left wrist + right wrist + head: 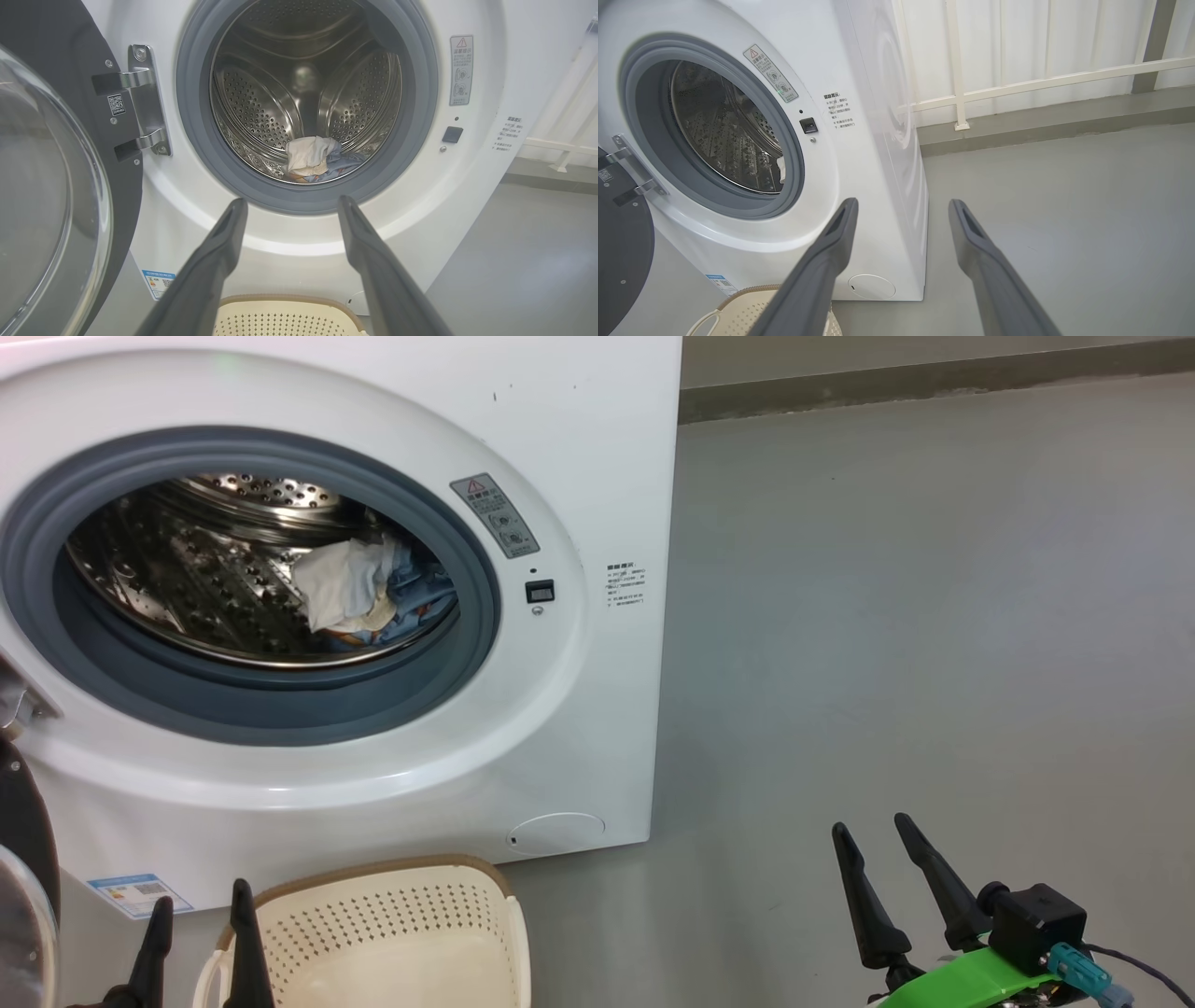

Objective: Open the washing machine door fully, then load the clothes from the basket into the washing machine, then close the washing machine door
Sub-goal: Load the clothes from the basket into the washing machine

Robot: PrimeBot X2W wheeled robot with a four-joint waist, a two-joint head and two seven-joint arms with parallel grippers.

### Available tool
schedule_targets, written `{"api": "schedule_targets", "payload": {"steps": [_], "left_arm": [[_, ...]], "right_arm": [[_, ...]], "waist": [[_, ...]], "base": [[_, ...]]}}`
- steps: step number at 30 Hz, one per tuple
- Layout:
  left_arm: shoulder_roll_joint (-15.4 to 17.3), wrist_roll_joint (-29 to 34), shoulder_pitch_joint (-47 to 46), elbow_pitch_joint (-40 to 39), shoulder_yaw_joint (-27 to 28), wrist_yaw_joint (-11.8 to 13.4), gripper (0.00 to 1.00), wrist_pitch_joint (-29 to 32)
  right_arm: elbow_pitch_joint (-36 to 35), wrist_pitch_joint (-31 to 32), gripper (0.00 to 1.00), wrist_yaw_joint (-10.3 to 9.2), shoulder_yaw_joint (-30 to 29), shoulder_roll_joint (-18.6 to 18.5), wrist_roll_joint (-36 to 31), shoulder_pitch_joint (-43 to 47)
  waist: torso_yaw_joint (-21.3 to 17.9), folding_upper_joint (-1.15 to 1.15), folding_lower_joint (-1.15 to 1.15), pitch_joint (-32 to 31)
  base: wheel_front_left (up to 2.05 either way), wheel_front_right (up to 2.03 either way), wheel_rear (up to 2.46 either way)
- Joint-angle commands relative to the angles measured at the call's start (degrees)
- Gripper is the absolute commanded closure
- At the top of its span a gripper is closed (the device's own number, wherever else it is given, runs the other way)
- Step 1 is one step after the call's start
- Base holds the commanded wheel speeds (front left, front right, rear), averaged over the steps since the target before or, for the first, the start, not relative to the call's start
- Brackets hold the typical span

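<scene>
1. The washing machine [579, 448] stands on the grey floor [934, 616], close to the floor's far edge where the skirting runs along the wall.
2. The washing machine door [46, 186] is swung wide open to the machine's left. It hangs on a steel hinge [145, 102], and its clear glass bowl and black rim fill the left side of the left wrist view.
3. The round opening is uncovered, so the grey-blue seal [196, 140] and the perforated steel drum [303, 93] are in plain sight.
4. The clothes [310, 156], a crumpled white piece over blue fabric, lie at the bottom of the drum, to the right of its middle.
5. The basket [392, 915] sits on the floor just in front of the machine's base, below the opening. The part of its inside that shows is bare cream plastic.
6. A blue label sticker [140, 893] is on the machine's lower left front, and a round flap [557, 833] is at its lower right corner.
7. The left fingers [217, 261] are spread wide apart and hold nothing. They point at the lower rim of the opening, above the basket's near edge, and touch neither.
8. The right fingers [980, 261] are also spread apart and hold nothing. They hover over bare floor to the right of the machine, well apart from the basket, aimed past the machine's right front corner.
9. A white railing [1041, 81] runs along the wall beyond the floor's far edge.
</scene>
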Motion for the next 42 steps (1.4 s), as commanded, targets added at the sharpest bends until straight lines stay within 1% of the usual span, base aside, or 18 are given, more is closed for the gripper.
{"api": "schedule_targets", "payload": {"steps": [1, 7, 20, 29, 42], "left_arm": [[0.3, 0.4, -1.2, -1.0, 1.9, 0.0, 0.0, -0.4], [0.3, 1.6, -1.3, -0.6, 1.6, 0.3, 0.0, -0.4], [0.3, 2.0, -1.2, -0.7, 1.0, 0.5, 0.0, -0.4], [0.3, 4.2, -1.2, -0.9, 0.4, -0.3, 0.0, -0.4], [0.3, 4.2, -1.4, -0.3, 0.0, -1.0, 0.0, -0.4]], "right_arm": [[-1.7, -0.3, 0.0, 0.09, 1.1, 0.1, -0.5, -1.3], [-2.2, -0.3, 0.0, 0.09, 0.9, 0.1, -1.4, -1.4], [-2.6, -0.3, 0.0, 0.09, 0.2, 0.1, -1.4, -1.6], [-2.8, -0.3, 0.0, 0.09, -0.3, 0.1, -1.4, -1.4], [-3.3, -0.3, 0.0, 0.09, -1.4, 0.1, -2.4, -1.5]], "waist": [[0.0, 0.0, 0.0, 0.0], [0.0, 0.0, 0.0, 0.1], [-0.1, 0.0, 0.0, 0.1], [-0.1, 0.0, 0.0, 0.0], [-0.1, 0.0, 0.0, -0.1]], "base": [[0.0, 0.0, 0.0], [0.0, 0.0, 0.0], [0.0, 0.0, 0.0], [-0.26, 0.26, 0.0], [-0.4, 0.4, 0.0]]}}
